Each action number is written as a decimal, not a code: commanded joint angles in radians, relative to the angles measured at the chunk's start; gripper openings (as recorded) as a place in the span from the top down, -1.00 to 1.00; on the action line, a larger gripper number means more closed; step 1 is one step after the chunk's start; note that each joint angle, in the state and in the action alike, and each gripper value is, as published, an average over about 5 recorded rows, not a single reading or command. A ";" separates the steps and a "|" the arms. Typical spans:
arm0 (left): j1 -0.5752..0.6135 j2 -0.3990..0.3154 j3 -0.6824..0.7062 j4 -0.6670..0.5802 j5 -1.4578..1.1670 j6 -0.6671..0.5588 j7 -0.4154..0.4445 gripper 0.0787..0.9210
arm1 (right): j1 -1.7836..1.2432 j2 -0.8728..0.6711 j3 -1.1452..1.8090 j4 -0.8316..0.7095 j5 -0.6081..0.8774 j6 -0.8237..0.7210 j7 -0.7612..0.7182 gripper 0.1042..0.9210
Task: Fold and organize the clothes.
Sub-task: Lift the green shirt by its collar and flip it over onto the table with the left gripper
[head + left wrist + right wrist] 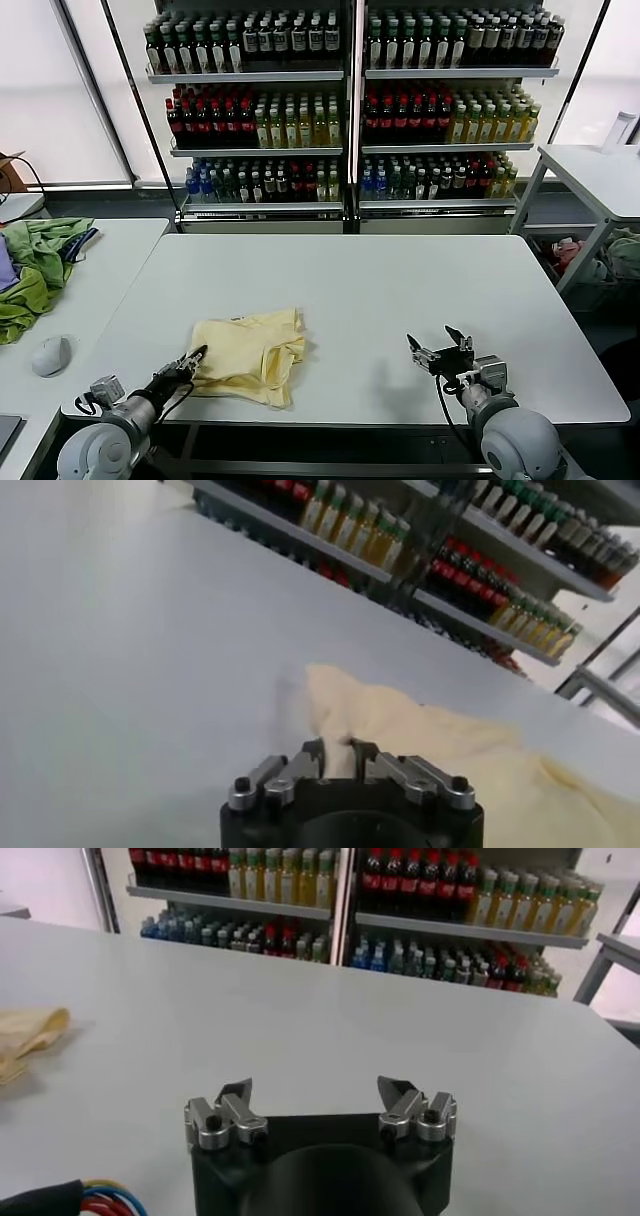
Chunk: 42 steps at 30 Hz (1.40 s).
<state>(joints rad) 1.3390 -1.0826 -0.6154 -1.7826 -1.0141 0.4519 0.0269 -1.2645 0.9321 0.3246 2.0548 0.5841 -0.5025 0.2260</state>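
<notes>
T-shirt [250,355], pale yellow, partly folded on white table [400,300].
Left gripper [195,358] pinches its near edge; lift gently, keeping cloth taut. Right gripper [440,350] waits apart, fingers spread.

A: Where is there open room on the desk [400,290]?

B: The whole far half, up to its rear edge, and the right side are bare. The only thing lying on it is the pale yellow T-shirt [250,352], crumpled at the near left.

A: Anything over the bare part?

B: The right tool [440,350] hangs above the near right area with its fingers spread, well apart from the shirt. Bare desk lies between them.

A: And the left side?

B: The left tool [196,357] is pinched on the shirt's near left edge. Further left, a second desk [110,250] carries green garments [35,265] and a mouse [50,355]. Behind everything stand bottle shelves [350,100].
</notes>
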 commanded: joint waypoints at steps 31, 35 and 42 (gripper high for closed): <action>0.058 0.284 -0.448 -0.203 -0.064 0.005 0.018 0.89 | 0.035 0.010 -0.028 -0.019 0.013 0.029 -0.012 -0.76; 0.088 0.202 -0.174 -0.282 0.288 -0.055 -0.019 0.89 | 0.011 0.034 -0.025 0.014 -0.017 0.014 -0.006 -0.76; -0.018 0.074 0.283 -0.177 0.895 -0.165 -0.049 0.89 | -0.012 0.031 0.000 0.021 -0.025 0.023 -0.012 -0.76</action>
<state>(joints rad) 1.3742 -0.9183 -0.8178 -1.9428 -0.8623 0.4002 0.0097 -1.2586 0.9495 0.3137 2.0577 0.5768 -0.4824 0.2176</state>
